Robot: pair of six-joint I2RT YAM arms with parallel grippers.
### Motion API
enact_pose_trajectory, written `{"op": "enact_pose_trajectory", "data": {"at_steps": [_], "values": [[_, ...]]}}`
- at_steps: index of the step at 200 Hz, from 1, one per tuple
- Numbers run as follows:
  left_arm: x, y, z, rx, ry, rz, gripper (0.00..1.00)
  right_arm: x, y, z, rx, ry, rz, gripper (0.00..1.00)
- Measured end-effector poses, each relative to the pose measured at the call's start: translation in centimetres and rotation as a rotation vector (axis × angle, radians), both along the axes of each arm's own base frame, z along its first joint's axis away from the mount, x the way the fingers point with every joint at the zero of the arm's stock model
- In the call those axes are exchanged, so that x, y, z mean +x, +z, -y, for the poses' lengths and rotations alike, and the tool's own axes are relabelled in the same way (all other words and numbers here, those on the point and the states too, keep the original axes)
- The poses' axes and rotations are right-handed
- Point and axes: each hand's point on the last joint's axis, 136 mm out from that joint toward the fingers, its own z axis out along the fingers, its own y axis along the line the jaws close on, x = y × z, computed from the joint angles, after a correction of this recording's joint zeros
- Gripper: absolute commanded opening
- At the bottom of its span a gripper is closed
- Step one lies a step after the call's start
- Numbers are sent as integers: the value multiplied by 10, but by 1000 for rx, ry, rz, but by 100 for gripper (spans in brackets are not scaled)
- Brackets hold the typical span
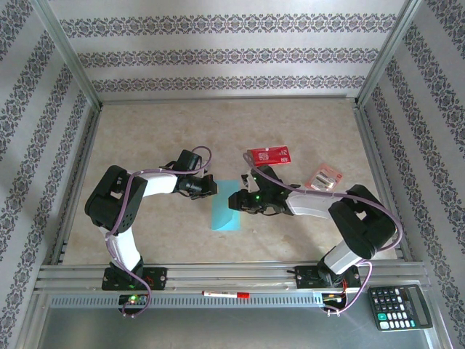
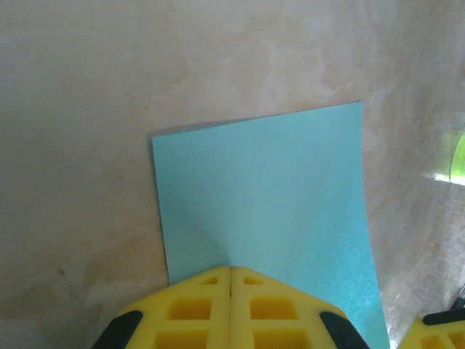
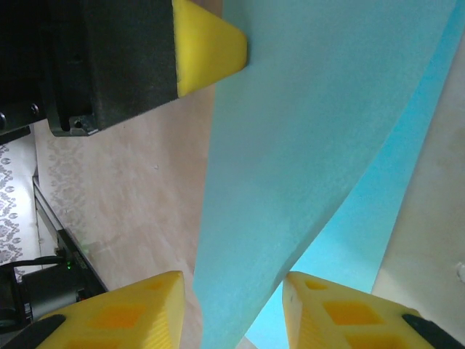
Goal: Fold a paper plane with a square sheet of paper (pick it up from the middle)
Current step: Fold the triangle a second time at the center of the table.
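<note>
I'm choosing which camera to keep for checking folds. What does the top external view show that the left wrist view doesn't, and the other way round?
Top external: both arms whole, the red packet and a pale packet beyond the right arm, and a calculator and a red pen by the near rail.
Left wrist: close up, the left gripper, with its yellow fingers shut together at the near edge of the square sheet of paper.
Both: that light-blue sheet on the beige table.

Teal sheet (image 3: pixel 312 145) between parted end effector (image 3: pixel 232 283)
</note>
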Motion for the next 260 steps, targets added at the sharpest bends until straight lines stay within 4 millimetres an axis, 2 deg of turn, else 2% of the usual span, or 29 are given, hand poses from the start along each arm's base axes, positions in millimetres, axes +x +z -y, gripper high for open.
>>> {"op": "enact_pose_trajectory", "data": {"at_steps": [52,100,146,199,260], "values": [[0,0,0,0,0,0,0,16,-9,0,-7,-42,-45,28],[0,0,0,0,0,0,0,20,-17,8,-18,-99,-105,29],[0,0,0,1,-2,2,0,10,-28,15,-34,-118,-149,29],[0,0,0,2,-2,2,0,13,-25,13,-21,-124,-142,27],[0,0,0,2,-3,1,0,23,-26,5,-14,-121,-139,12]]}}
